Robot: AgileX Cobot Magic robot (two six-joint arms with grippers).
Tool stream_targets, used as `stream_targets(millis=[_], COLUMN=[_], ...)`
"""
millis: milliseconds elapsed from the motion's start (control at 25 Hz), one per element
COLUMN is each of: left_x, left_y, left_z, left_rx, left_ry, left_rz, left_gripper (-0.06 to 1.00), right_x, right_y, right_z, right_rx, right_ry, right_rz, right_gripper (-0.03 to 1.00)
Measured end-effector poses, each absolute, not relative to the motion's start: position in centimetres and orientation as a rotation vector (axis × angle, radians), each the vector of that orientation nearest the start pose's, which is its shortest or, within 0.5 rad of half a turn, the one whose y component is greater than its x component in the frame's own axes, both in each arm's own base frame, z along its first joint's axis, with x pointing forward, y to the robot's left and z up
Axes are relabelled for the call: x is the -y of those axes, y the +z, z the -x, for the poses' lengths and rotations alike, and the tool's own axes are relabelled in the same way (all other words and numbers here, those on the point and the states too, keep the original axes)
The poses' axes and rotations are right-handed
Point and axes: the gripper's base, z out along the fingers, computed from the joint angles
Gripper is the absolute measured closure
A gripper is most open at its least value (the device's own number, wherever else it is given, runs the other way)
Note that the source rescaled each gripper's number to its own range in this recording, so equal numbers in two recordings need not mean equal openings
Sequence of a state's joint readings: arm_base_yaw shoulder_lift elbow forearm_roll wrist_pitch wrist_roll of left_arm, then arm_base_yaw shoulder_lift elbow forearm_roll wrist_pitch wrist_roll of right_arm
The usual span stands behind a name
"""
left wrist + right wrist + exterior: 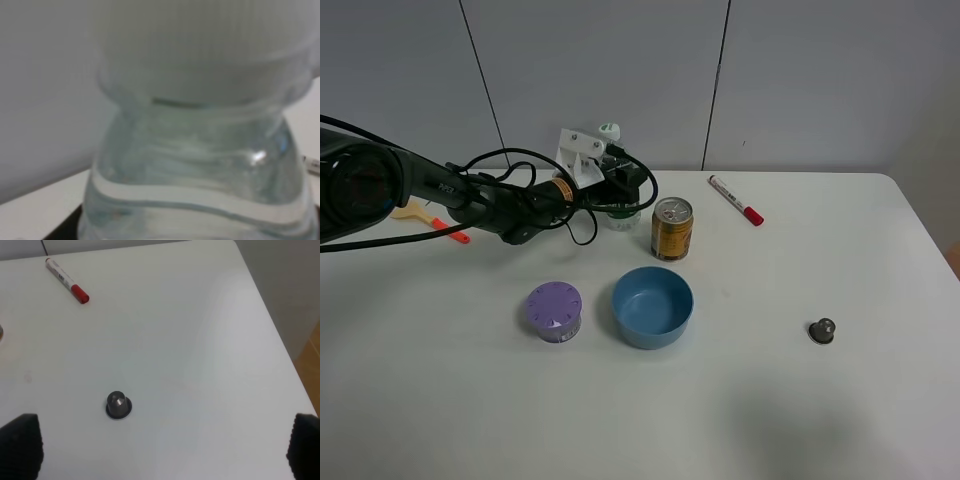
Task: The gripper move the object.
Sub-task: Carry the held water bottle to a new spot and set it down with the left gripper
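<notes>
The clear water bottle (pixel 619 214) with a white cap (pixel 609 130) stands upright at the back of the white table (pixel 770 400), just left of the gold can (pixel 672 228). My left gripper (pixel 622 186), black fingers on a white mount, reaches in from the left and is closed around the bottle's middle. The left wrist view is filled by the bottle's neck (pixel 200 165) and ribbed cap (pixel 200 45). My right gripper (pixel 165 445) is open and empty above the table's right side; its two black fingertips (pixel 20 445) show at the frame's corners.
A blue bowl (pixel 652 306) and a purple lidded cup (pixel 554 311) stand in front of the bottle. A red-capped marker (pixel 734 199) lies at the back right, also in the right wrist view (pixel 66 280). A small dark knob (pixel 821 330) (pixel 118 404) sits at the right. A wooden tool (pixel 415 211) lies behind the arm.
</notes>
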State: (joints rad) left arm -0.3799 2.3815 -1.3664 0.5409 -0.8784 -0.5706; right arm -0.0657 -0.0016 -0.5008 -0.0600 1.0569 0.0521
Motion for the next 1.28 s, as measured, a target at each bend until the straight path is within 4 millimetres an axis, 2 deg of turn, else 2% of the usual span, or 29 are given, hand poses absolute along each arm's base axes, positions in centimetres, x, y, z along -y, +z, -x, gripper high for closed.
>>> stream_targets(millis=[80, 160, 200, 440, 600, 640, 680, 720, 840, 1000, 1120, 1280], left_x=[21.2, 21.3, 21.3, 21.3, 23.3, 23.3, 24.8, 25.6, 28.2, 31.5, 33.5, 35.4], left_y=[9.6, 11.1, 13.4, 20.6, 24.8, 24.8, 26.2, 26.8, 27.5, 27.1, 26.8, 25.1], left_z=[-43.4, -43.4, -43.4, -42.5, -40.3, -40.3, -38.9, -38.1, -35.9, -33.1, -31.3, -29.9], left_rx=[-1.689, -1.680, -1.660, -1.566, -1.511, -1.511, -1.506, -1.504, -1.507, -1.556, -1.541, -1.503], left_ry=[-0.767, -0.748, -0.720, -0.661, -0.677, -0.677, -0.692, -0.701, -0.746, -0.790, -0.769, -0.714], left_rz=[-0.477, -0.506, -0.536, -0.578, -0.597, -0.597, -0.610, -0.624, -0.656, -0.692, -0.782, -0.898], left_gripper=[0.87, 0.87, 0.87, 0.87, 0.87, 0.87, 0.87, 0.87, 0.87, 0.87, 0.87, 0.87], right_x=[0.4, 0.4, 0.4, 0.4, 0.4, 0.4, 0.4, 0.4, 0.4, 0.4, 0.4, 0.4], right_y=[27.8, 27.8, 27.8, 27.8, 27.8, 27.8, 27.8, 27.8, 27.8, 27.8, 27.8, 27.8], right_z=[0.5, 0.5, 0.5, 0.5, 0.5, 0.5, 0.5, 0.5, 0.5, 0.5, 0.5, 0.5], right_rx=[-2.034, -2.034, -2.034, -2.034, -2.034, -2.034, -2.034, -2.034, -2.034, -2.034, -2.034, -2.034], right_ry=[-0.080, -0.080, -0.080, -0.080, -0.080, -0.080, -0.080, -0.080, -0.080, -0.080, -0.080, -0.080], right_rz=[-0.123, -0.123, -0.123, -0.123, -0.123, -0.123, -0.123, -0.123, -0.123, -0.123, -0.123, -0.123], right_gripper=[-0.03, -0.03, -0.03, -0.03, -0.03, -0.03, -0.03, -0.03, -0.03, -0.03, -0.03, -0.03])
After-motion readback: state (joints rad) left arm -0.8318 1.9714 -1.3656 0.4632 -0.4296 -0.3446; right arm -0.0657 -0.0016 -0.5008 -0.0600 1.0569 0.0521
